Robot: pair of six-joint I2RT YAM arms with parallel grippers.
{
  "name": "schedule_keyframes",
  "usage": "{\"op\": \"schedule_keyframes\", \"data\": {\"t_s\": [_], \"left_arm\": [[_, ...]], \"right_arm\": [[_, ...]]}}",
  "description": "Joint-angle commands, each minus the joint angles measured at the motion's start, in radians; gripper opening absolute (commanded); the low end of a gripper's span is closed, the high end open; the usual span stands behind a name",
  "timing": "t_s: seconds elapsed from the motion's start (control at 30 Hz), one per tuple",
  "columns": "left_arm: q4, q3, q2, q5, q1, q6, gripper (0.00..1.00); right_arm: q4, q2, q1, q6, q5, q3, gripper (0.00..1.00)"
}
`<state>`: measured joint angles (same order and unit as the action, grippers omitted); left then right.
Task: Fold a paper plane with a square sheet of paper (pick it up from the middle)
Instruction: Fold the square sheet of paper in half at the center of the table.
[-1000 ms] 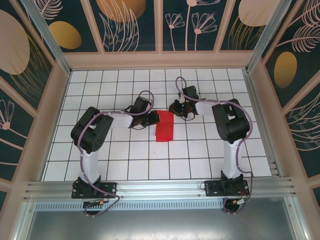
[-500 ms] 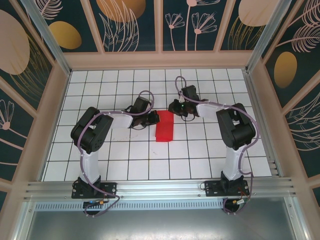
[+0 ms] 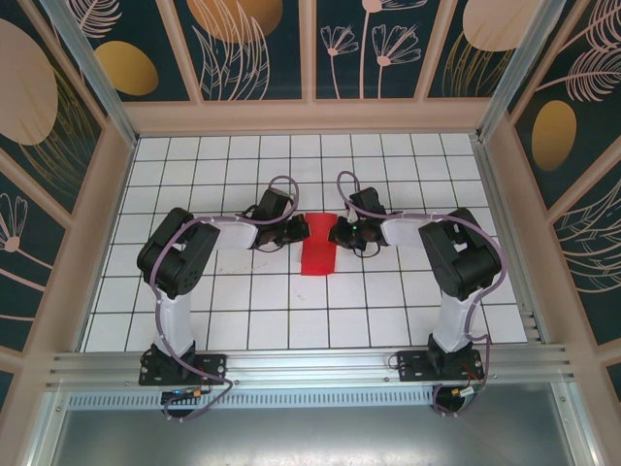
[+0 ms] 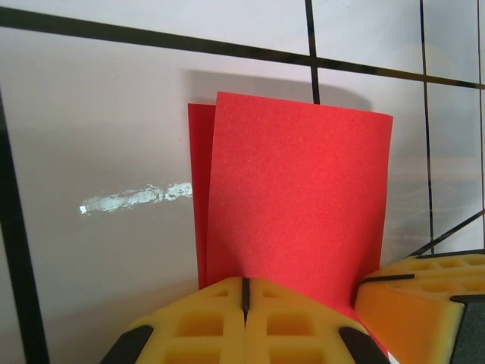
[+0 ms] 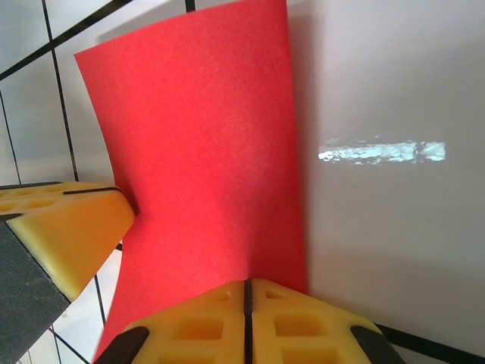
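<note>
Left wrist: my left gripper and right gripper, clenched, pin 2-layer red paper; probably limp, slippery; pinch edges.

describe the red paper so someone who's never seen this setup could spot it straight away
Start at the white gridded table, in its middle where the left gripper and right gripper face each other, both shut. Under their tips lies the sheet of paper, folded into a rectangle. It is the one bright red thing on the white tiles.
</note>
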<state>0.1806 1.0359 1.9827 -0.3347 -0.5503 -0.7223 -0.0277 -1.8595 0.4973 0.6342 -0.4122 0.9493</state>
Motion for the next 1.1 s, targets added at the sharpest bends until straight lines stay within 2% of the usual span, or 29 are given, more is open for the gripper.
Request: {"op": "schedule_keyframes", "data": {"t_s": [0.0, 0.2, 0.57, 0.87, 1.07], "left_arm": [[-0.141, -0.045, 0.029, 0.111, 0.015, 0.001, 0.00], [-0.131, -0.057, 0.024, 0.114, 0.015, -0.005, 0.00], [-0.113, -0.057, 0.021, 0.112, 0.014, -0.017, 0.00], [-0.105, -0.082, 0.016, 0.115, 0.014, -0.021, 0.00], [-0.095, -0.086, 0.016, 0.114, 0.014, -0.026, 0.00]], "right_arm": [[-0.013, 0.051, 0.007, -0.016, -0.043, -0.031, 0.12], [-0.010, 0.142, 0.018, -0.010, -0.074, -0.099, 0.14], [-0.011, 0.088, 0.030, 0.008, -0.042, -0.162, 0.13], [-0.011, 0.189, 0.075, -0.004, -0.063, -0.192, 0.13], [-0.024, 0.184, 0.089, 0.028, -0.050, -0.254, 0.13]]}}
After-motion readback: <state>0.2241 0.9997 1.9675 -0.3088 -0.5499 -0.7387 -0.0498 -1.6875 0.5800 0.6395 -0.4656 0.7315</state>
